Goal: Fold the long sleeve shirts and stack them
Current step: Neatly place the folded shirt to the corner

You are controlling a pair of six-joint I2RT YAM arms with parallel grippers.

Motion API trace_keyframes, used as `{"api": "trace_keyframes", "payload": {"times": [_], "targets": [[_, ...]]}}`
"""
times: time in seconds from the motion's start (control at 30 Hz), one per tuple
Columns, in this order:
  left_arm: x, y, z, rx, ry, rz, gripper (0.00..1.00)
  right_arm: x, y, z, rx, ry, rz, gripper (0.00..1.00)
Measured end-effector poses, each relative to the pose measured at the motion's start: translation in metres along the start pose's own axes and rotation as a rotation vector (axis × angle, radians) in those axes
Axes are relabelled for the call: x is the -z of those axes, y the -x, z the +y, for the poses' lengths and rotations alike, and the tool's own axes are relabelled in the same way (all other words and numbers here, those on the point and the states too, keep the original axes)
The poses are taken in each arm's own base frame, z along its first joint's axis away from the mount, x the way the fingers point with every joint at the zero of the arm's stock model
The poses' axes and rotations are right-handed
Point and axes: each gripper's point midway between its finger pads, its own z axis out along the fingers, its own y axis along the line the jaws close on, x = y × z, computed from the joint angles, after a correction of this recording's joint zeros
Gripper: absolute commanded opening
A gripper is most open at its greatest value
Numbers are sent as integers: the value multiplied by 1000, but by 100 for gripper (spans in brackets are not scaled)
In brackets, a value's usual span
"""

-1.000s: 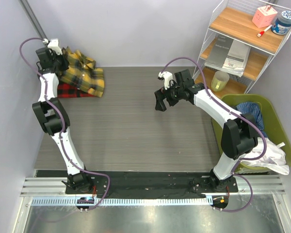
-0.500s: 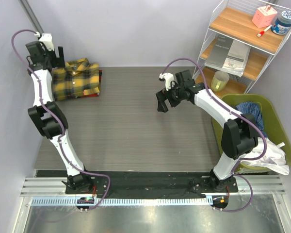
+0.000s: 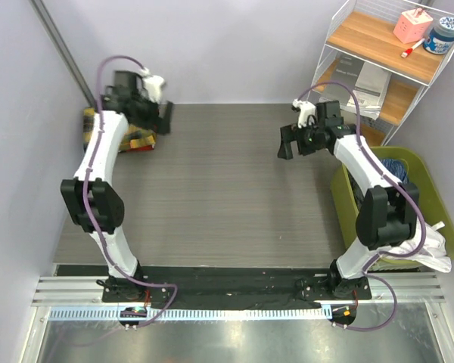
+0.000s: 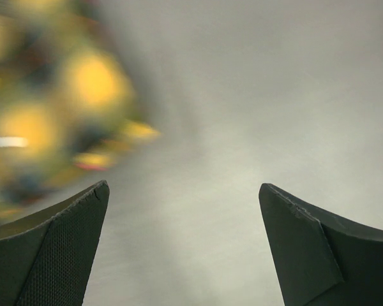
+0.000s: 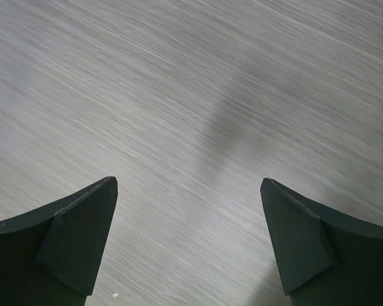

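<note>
The long sleeve shirts lie folded in a stack at the table's far left corner, partly hidden behind my left arm. The yellow-and-black check shirt (image 3: 91, 125) is on top, and a strip of the red-and-black one (image 3: 140, 148) shows under it. My left gripper (image 3: 165, 117) hangs open just right of the stack with nothing between its fingers. In the left wrist view the yellow shirt (image 4: 51, 95) is a blur at upper left, and the open left gripper (image 4: 184, 187) is over bare table. My right gripper (image 3: 287, 142) (image 5: 189, 181) stands open over bare table at the right.
A wire shelf (image 3: 378, 38) with boxes, a jar and papers stands at the back right. Beside the right arm is a green basket (image 3: 342, 200) holding more clothes. A wall runs close along the table's left side.
My left gripper let go of the yellow shirt, which settled flat on the red one. That arm then swung right, off the stack. My right arm drew back toward the shelf.
</note>
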Motion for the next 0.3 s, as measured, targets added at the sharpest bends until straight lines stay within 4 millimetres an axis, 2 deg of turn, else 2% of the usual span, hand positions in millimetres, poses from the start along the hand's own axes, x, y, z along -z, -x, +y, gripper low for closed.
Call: {"api": "trace_keyframes", "payload": {"times": [0.07,0.13,0.2,0.3], "targets": [[-6,-31,-59,-32,-102,94,100,11,-13,-11,-12,-36,6,100],[-4,-63,-98,-55,-167,167,100,20,-35,-9,-9,-49,33,100],[4,-101,-125,-59,-207,248,100,28,-62,0,3,-43,71,100],[16,-138,-141,-45,-222,316,100,39,-95,12,31,-35,115,100]]}}
